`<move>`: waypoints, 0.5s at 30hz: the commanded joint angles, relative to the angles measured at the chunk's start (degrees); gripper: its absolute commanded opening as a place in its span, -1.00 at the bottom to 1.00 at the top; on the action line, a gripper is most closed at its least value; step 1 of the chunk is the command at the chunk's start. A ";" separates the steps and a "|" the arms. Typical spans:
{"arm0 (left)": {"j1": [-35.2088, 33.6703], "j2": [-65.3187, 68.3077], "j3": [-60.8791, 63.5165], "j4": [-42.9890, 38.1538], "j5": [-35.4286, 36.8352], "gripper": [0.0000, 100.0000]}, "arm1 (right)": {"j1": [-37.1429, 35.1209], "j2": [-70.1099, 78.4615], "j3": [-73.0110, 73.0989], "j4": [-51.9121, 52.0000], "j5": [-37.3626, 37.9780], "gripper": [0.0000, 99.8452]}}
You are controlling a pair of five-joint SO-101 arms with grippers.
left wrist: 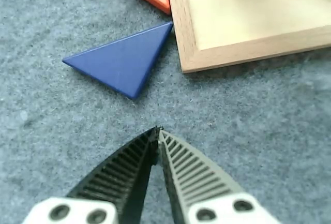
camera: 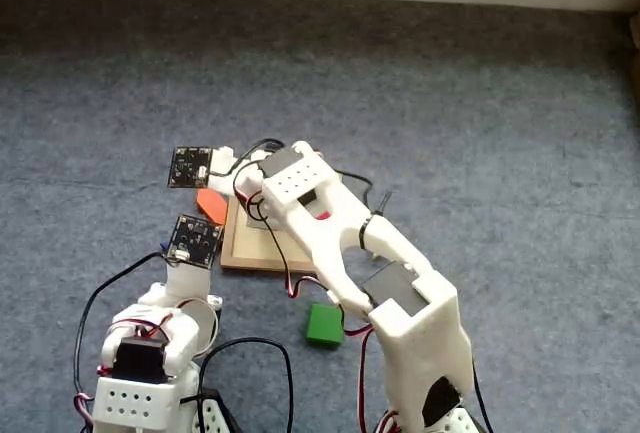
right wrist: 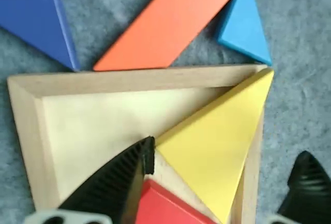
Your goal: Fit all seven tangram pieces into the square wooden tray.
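Note:
The square wooden tray lies under my right gripper, which is open. A yellow triangle sits between its fingers, one corner resting on the tray's rim, and a red piece lies in the tray beside it. Just outside the rim lie an orange parallelogram, a light blue triangle and a dark blue triangle. My left gripper is shut and empty over the carpet, a short way from the dark blue triangle and the tray's corner.
A green square piece lies on the grey carpet near the right arm's base. The right arm stretches over the tray, and the left arm stands at its near left corner. Open carpet lies all around.

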 commanded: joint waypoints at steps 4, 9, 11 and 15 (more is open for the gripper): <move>0.75 -1.98 1.10 0.35 0.62 -0.99 | -0.40 -2.59 -4.79 6.02 0.70 -0.20; 0.75 -1.98 1.10 0.35 0.62 -0.99 | 0.31 -6.11 -5.67 10.59 -0.18 -0.34; 0.75 -1.98 1.10 0.35 0.62 -0.99 | 0.40 -7.69 -5.67 10.59 -4.31 -0.51; 0.75 -1.98 1.10 0.35 0.62 -0.99 | 0.22 -8.84 -5.67 9.63 -12.13 -0.77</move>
